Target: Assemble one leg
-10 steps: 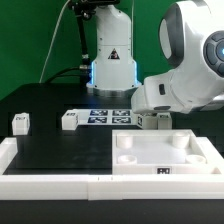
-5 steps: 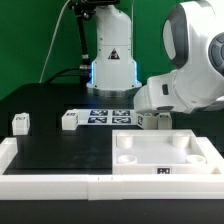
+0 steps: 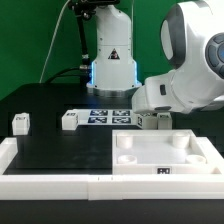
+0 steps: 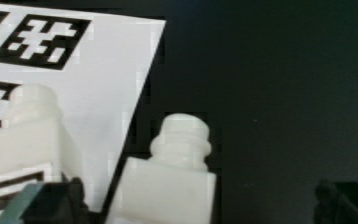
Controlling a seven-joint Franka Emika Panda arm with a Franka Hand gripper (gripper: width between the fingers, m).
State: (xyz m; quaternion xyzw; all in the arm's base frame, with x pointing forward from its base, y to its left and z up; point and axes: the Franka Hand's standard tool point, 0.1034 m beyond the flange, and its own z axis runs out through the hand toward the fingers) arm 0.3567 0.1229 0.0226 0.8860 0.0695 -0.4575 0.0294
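Observation:
In the wrist view a small white leg with a rounded screw tip lies between my fingers. One finger is close beside it and the other finger is well clear of it. My gripper is open around this leg and does not touch it. A second look-alike leg lies beside it on the marker board. In the exterior view my gripper is low behind the tray, where the leg is mostly hidden.
Two more white legs lie on the black table at the exterior view's left. The marker board lies in front of the robot base. A white U-shaped rail borders the front, left and right.

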